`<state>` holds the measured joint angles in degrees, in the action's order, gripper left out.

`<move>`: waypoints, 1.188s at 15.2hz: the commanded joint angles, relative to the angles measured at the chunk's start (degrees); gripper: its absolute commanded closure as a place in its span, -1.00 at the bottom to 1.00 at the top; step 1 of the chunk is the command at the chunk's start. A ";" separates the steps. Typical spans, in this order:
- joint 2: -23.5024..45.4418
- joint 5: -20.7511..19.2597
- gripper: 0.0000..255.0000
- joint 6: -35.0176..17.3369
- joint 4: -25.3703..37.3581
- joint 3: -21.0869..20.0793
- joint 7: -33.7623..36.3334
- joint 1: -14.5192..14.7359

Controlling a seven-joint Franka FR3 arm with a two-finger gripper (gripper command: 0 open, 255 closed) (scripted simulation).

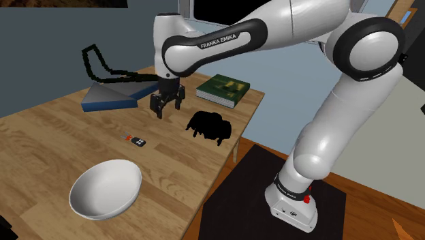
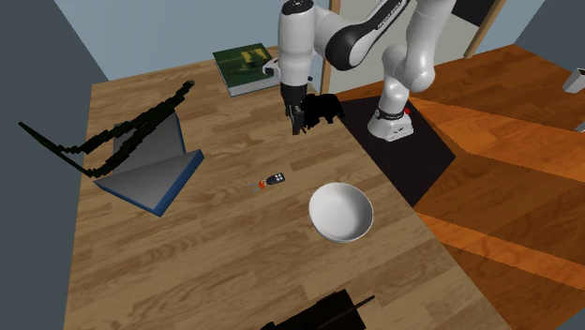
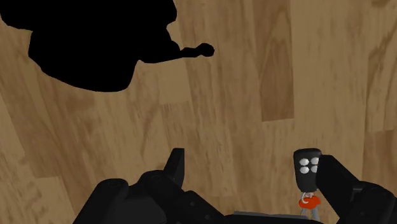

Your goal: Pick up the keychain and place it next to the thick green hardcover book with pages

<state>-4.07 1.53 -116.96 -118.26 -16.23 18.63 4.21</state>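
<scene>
**Keychain not yet grasped; gripper open above the table.**

The jaws of the gripper (image 1: 165, 103) stand apart and clasp nothing. In the wrist view the keychain (image 3: 308, 169) lies flat on the wooden table (image 1: 41, 136), just beside one finger (image 3: 338, 181) and between the two. In the shoulder view it sits left of centre, below and left of the gripper. The green book (image 1: 223, 88) lies at upper centre, well apart from the keychain. The arm reaches left from the stand at lower right, wrist turned down, fingers pointing at the table. Judged outstanding: align, descend, grasp, carry, place.
</scene>
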 commanded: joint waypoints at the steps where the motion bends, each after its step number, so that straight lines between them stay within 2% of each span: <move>1: 4.45 -1.68 -1.00 -1.01 2.96 -0.90 2.32 0.52; 7: 18.31 -7.37 -1.00 -1.62 14.25 -2.12 9.04 3.56; 13: 31.69 -11.87 -1.00 0.38 27.85 -1.41 13.56 7.89; 18: 33.17 -12.44 -1.00 -2.74 26.15 -1.05 13.93 8.01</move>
<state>28.72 -10.80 -119.35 -92.16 -17.37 32.55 12.19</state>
